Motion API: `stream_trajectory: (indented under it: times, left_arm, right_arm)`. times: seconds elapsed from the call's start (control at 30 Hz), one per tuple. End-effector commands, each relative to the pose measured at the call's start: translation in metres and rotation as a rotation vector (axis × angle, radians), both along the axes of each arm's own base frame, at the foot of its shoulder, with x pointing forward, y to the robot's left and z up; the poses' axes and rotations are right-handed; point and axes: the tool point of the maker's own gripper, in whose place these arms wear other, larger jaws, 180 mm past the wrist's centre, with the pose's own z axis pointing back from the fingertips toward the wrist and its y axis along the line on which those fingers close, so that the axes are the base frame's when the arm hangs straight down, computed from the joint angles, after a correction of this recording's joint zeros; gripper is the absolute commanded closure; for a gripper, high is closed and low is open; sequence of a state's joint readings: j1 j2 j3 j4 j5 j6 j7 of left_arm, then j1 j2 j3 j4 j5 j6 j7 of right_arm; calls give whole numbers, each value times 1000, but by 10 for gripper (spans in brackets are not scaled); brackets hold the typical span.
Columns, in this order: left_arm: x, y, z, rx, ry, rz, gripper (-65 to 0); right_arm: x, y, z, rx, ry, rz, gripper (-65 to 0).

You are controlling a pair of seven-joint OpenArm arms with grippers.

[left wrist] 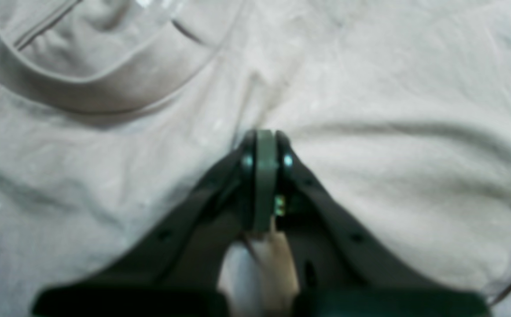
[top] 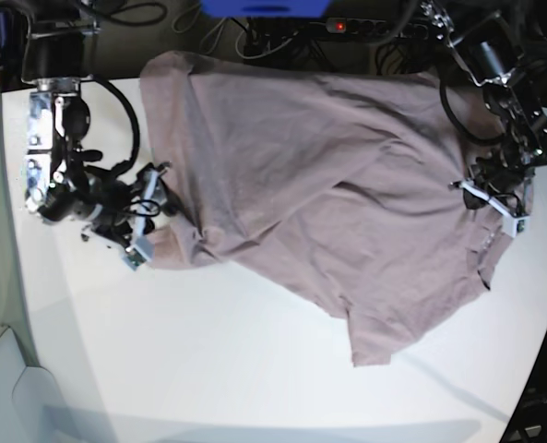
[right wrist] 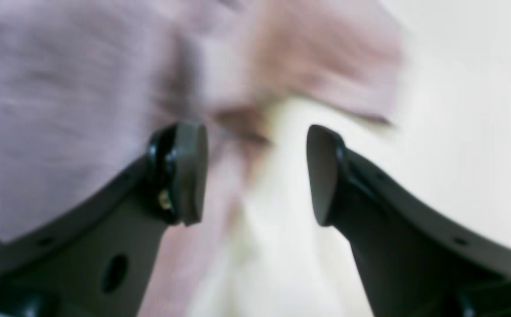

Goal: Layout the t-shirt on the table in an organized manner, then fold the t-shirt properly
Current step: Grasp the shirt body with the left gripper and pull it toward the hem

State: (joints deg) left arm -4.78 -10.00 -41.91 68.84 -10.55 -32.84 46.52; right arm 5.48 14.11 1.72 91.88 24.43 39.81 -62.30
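Left gripper (left wrist: pixel 264 145): jaws pressed together, pads meeting edge to edge at frame centre of the left wrist view. The t-shirt (left wrist: pixel 369 110) fills that view all round the tips. Tips sit on or just over the fabric; a small crease runs up from them, but whether cloth is actually pinched between the pads I cannot tell. Ribbed collar (left wrist: pixel 83 94) curves across the upper left of the frame, just up and left of the tips.

Right gripper (right wrist: pixel 255 176): jaws spread wide, nothing between the pads. View is blurred. The shirt's edge lies above and left of the gap; bare table (right wrist: pixel 466 132) fills the right of the frame. Cloth appears not to touch either pad.

Base view: right gripper (top: pixel 153 208) at left centre, at the shirt's bunched left edge. Left gripper (top: pixel 494 198) at right centre, over the shirt's right side. The t-shirt (top: pixel 328 203) lies spread but wrinkled across the upper middle of the table (top: pixel 208 369), long axis roughly left to right. One folded portion tapers down to a point at lower centre-right. The upper left corner reaches the table's far edge.
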Motion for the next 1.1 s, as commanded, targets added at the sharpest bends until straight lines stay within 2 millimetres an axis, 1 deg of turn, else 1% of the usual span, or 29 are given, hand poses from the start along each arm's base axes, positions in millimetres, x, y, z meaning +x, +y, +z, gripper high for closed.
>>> stream_trajectory:
  times: [0.0, 0.03, 0.1, 0.17, 0.2, 0.27, 0.33, 0.4, 0.47, 0.5, 0.57, 0.63, 0.7, 0.77, 0.83, 0.93, 1.0, 1.07]
  left_arm:
    - [-15, 8, -9, 52, 115, -12, -1]
    - [-9, 10, -1, 65, 95, -13, -1]
    - [4, 13, 19, 103, 42, -20, -1]
    - [12, 17, 41, 146, -9, -24, -1]
    - [17, 15, 50, 157, -24, -29, -2]
    - [34, 4, 71, 143, -80, -41, -2]
    - [48, -13, 88, 131, -125, -83, -2]
    - [63, -35, 102, 109, -179, -141, -2]
    - [81, -63, 112, 74, -221, -210, -2]
    - [92, -82, 115, 59, -234, -264, -2]
    - [110, -126, 113, 22, -247, -362, -2]
    - [125, -157, 109, 10, -255, -424, -2]
    - [136, -186, 98, -15, -243, -466, -1]
    - [144, -206, 84, -33, -215, -489, -1]
    - [154, -213, 73, -31, -180, -494, -1]
    - [155, -213, 46, -17, -103, -504, -1]
    - [156, -212, 35, -21, -103, -500, -1]
    - [156, -197, 26, -17, -112, -473, -1]
  right_arm:
    - [4, 0, 7, 0, -26, 4, -364]
    - [3, 3, 5, 10, -21, 4, -364]
    - [-6, 6, -5, 22, 10, 2, -364]
    - [-14, 9, -12, 30, 35, 0, -364]
    - [-18, 12, -16, 38, 46, 1, -364]
    - [-24, 17, -20, 57, 54, 0, -364]
    - [-27, 21, -22, 79, 47, -3, -364]
    - [-31, 23, -24, 91, 47, -5, -364]
    - [-33, 23, -25, 92, 52, -6, -364]
    - [-34, 23, -26, 92, 53, -6, -364]
    - [-35, 25, -26, 92, 56, 3, -363]
    - [-38, 34, -28, 93, 64, 31, -362]
    - [-44, 38, -32, 93, 77, 46, -361]
    - [-47, 39, -32, 93, 81, 49, -361]
    - [-48, 40, -32, 95, 81, 49, -360]
    - [-50, 44, -33, 105, 88, 49, -360]
    - [-55, 44, -35, 107, 94, 48, -360]
    - [-58, 46, -34, 109, 92, 52, -360]
